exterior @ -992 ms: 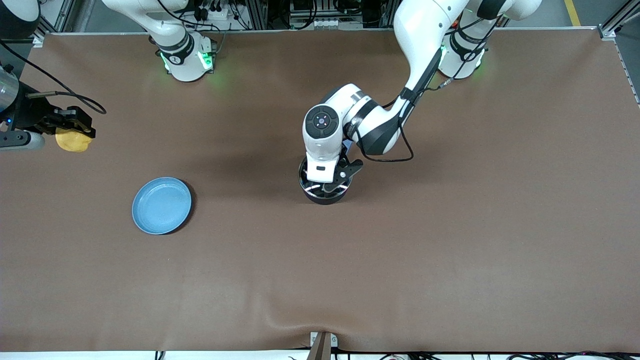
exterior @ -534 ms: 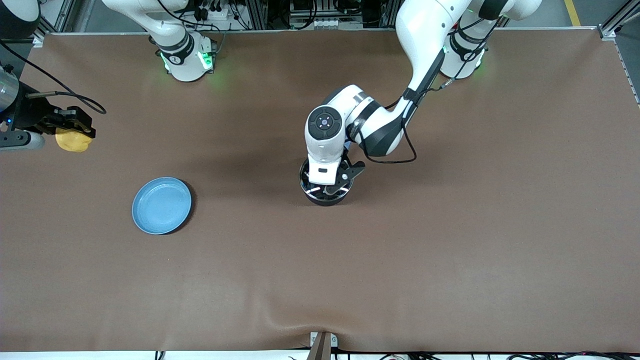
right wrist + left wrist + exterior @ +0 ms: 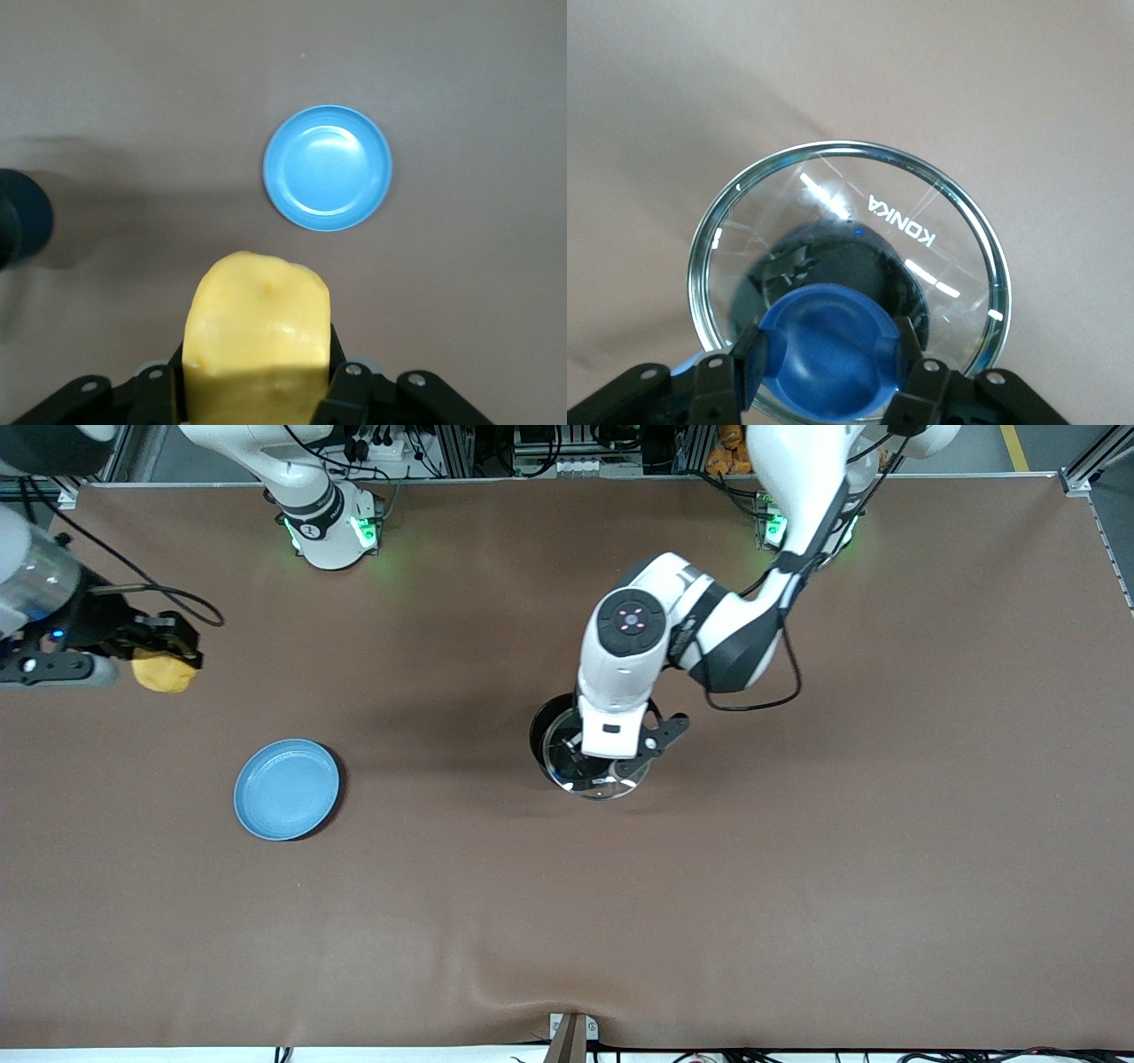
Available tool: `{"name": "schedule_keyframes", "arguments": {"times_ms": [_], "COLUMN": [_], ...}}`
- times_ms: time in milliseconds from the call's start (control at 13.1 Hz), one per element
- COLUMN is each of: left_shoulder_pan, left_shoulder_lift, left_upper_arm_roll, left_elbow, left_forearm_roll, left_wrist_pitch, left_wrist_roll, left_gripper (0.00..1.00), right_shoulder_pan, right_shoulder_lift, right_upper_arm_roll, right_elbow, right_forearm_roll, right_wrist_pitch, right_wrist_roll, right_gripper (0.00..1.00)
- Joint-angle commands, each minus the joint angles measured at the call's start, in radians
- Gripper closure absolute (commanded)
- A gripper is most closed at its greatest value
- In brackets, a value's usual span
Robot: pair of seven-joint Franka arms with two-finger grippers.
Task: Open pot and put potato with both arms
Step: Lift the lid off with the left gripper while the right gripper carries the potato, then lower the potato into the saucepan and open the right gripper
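Observation:
The black pot (image 3: 541, 732) stands mid-table with its mouth partly uncovered; its handle is hidden under the left arm. My left gripper (image 3: 609, 766) is shut on the blue knob (image 3: 828, 347) of the clear glass lid (image 3: 613, 786) and holds it raised, shifted partly off the pot. In the left wrist view the lid (image 3: 859, 199) fills the middle, with the dark pot (image 3: 837, 266) showing through the glass. My right gripper (image 3: 168, 657) is shut on the yellow potato (image 3: 163, 674) over the right arm's end of the table. The potato also shows in the right wrist view (image 3: 257, 336).
A flat light-blue plate (image 3: 286, 789) lies on the brown table cover, between the potato and the pot and nearer to the front camera. It also shows in the right wrist view (image 3: 327, 168), with the pot's dark side (image 3: 25, 221) at the frame's edge.
My left gripper has lifted the lid off the pot and shifted it slightly toward the left arm's end. My right gripper has moved a little toward the pot with the potato.

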Motion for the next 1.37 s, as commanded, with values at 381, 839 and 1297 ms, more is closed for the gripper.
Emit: {"name": "schedule_keyframes", "arguments": {"times_ms": [381, 839, 1297], "left_shoulder_pan": [0.221, 0.439, 0.583], "left_shoulder_lift": [-0.149, -0.196, -0.189], "left_upper_arm_roll": [-0.001, -0.004, -0.004], "left_elbow": [-0.039, -0.125, -0.235], "left_forearm_roll": [-0.005, -0.005, -0.003], "left_wrist_pitch": [-0.119, -0.152, -0.103], "left_wrist_roll": [0.296, 0.698, 0.936], "left_gripper": [1.0, 1.0, 1.0], "right_shoulder_pan": [0.341, 0.522, 0.651], "right_shoulder_lift": [0.157, 0.407, 0.663], "right_upper_arm_roll": [0.0, 0.0, -0.003], "right_elbow": [0.029, 0.076, 0.196], "right_forearm_roll": [0.054, 0.05, 0.031], "right_wrist_pitch": [0.221, 0.505, 0.602], "right_wrist_roll": [0.453, 0.668, 0.751], "right_gripper": [1.0, 1.0, 1.0]}}
